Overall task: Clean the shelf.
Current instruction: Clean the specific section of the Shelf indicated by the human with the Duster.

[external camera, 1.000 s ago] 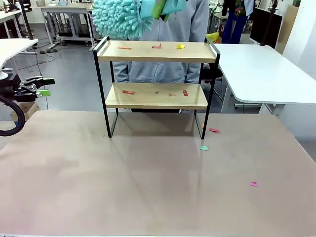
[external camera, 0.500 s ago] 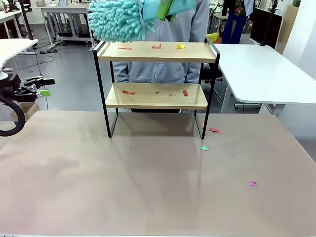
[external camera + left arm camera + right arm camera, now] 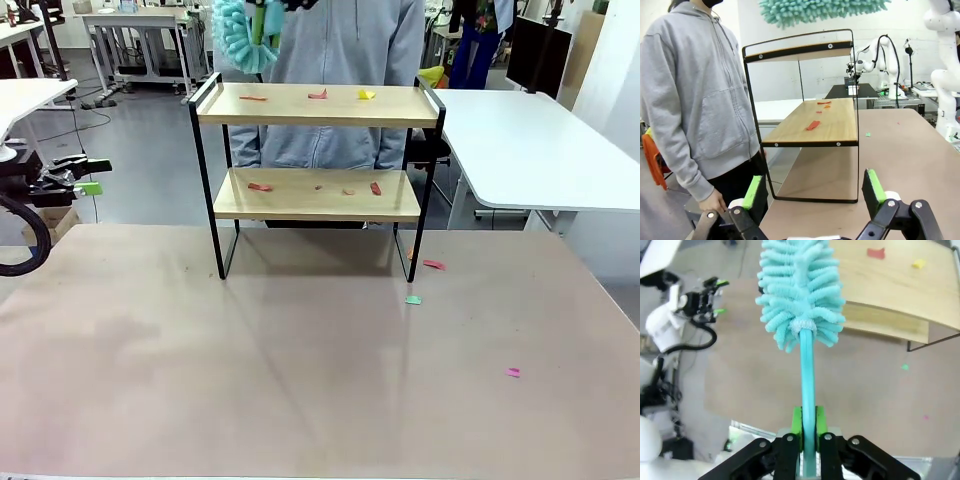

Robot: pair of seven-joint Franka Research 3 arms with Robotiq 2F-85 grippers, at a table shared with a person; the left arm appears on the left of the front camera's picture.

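A matte grey-brown table took up the lower half of the front view, its surface faintly scuffed and carrying soft reflections. Right of centre on it lay three paper scraps, well apart: a magenta one, a green one and a pink one near the shelf's right foot. At the left edge of the frame the left gripper hung beside the table. In the left wrist view its green-padded fingers stood wide apart with nothing between them.

The shelf stood upright toward the far side of the table, in the centre of the frame. Red and yellow scraps lay on its top board, and a few red ones on the lower board.

In the right wrist view the right gripper was clamped on the turquoise handle of a fluffy duster, whose head pointed toward the top of the frame with the top board at upper right. In the front view the duster hung at the top of the frame, just above the shelf's left rail.

Behind the shelf stood a person in a grey zip hoodie. A white table lay at the right and another at the left edge. Grey floor ran back to desks at upper left (any print in the room was too small to make out).
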